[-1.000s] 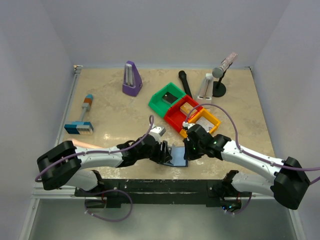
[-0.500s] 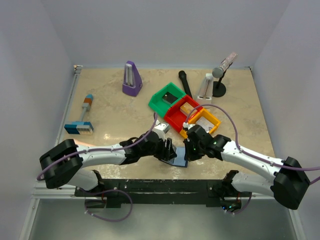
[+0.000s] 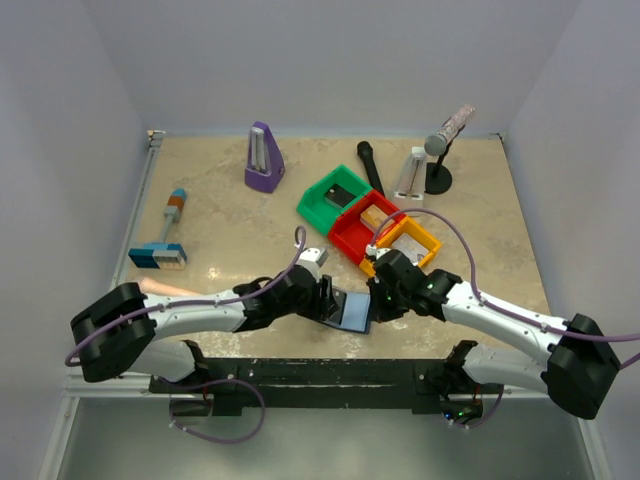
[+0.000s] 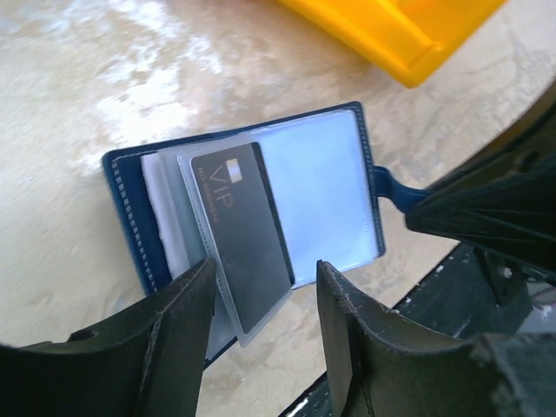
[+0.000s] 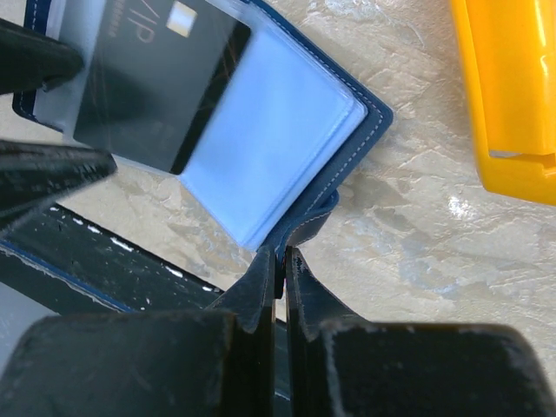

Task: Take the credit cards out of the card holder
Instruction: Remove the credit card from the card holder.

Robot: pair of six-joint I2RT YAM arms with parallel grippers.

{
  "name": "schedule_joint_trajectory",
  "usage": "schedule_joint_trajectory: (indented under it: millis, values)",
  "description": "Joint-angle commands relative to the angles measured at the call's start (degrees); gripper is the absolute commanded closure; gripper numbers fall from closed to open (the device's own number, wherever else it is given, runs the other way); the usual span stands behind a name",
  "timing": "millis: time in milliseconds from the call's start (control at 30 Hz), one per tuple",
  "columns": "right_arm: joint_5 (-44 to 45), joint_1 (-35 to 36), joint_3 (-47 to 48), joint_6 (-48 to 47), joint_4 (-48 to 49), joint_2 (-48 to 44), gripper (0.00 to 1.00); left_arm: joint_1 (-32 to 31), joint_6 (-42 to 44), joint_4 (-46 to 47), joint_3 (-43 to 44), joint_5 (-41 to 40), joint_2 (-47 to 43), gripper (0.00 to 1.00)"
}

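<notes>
Near the front edge of the table (image 3: 230, 225) the holder (image 3: 352, 312) lies open and flat between my two pincers, its pale blue panels facing up inside a navy stitched rim. Seen from above, my right pincer (image 5: 281, 261) reaches it from 3 o'clock and is clamped on the tab (image 5: 304, 233). Both fingers are pressed together with only that navy strap between them, and the tab juts out from the holder's right-hand edge. My left pincer (image 4: 263, 280) comes in from 9 o'clock with its fingers spread apart. Between them, at 6 o'clock in my left wrist view, lies the lower end of a clear sleeve (image 4: 188, 174). It sits askew over the holder's spine and pokes past the near rim. Whether either finger touches the sleeve I cannot tell. Inside it sits one card (image 4: 248, 230), black, marked VIP, with a small gold chip at its top. More pale sleeves show at 9 o'clock of it in that view, and I cannot make out what they hold. The blue panel at 3 o'clock of the card shows only a plain pale face. From above, the yellow bin (image 3: 415, 240) stands near the holder at 1 o'clock. A red bin (image 3: 355, 232) sits just beside the yellow one at 12 o'clock, and a green bin (image 3: 335, 198) lies beyond the red one.
</notes>
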Motion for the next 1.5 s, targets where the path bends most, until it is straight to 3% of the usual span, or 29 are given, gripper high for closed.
schedule_joint_trajectory:
  millis: [0, 200, 400, 567, 733, 867, 967, 1100, 1467]
  values:
    - [1.12, 0.20, 0.40, 0.75, 0.04, -2.02, 1.00, 0.35, -3.69, -4.98, -3.12, -7.91, -5.12, 0.46]
    - [4.10, 0.20, 2.51, 1.71, -4.87, -2.64, 1.00, 1.05, -5.89, -6.65, -8.66, -11.79, -12.51, 0.46]
    - [9.02, 0.20, 6.54, 2.07, -11.11, -3.60, 0.62, 1.14, -5.80, -9.99, -10.42, -13.63, -19.54, 0.43]
    - [11.93, 0.20, 10.77, 0.49, -15.51, -8.34, 0.50, 1.32, -4.05, -10.52, -10.07, -14.25, -23.59, 0.43]
    - [6.41, 0.20, 10.16, -2.76, -9.91, -13.97, 0.49, 1.58, -2.82, -5.88, -9.63, -11.62, -23.42, 0.44]
    - [-4.46, 0.20, 6.39, -2.77, -0.51, -13.98, 0.49, 1.67, -1.50, 0.45, -9.90, -7.93, -20.70, 0.44]
    - [-12.66, 0.20, 1.47, 0.47, 11.25, -11.79, 0.56, 1.93, -0.27, 3.89, -9.37, -5.56, -17.19, 0.44]
    - [-13.65, -0.15, 0.76, 2.15, 14.44, -7.31, 0.71, 2.02, 0.61, 7.66, -8.93, -3.18, -14.02, 0.44]
    - [-12.06, -2.44, -4.96, 6.46, 20.69, 4.56, 0.70, 2.28, -1.05, 8.20, -6.91, -3.88, -6.81, 0.44]
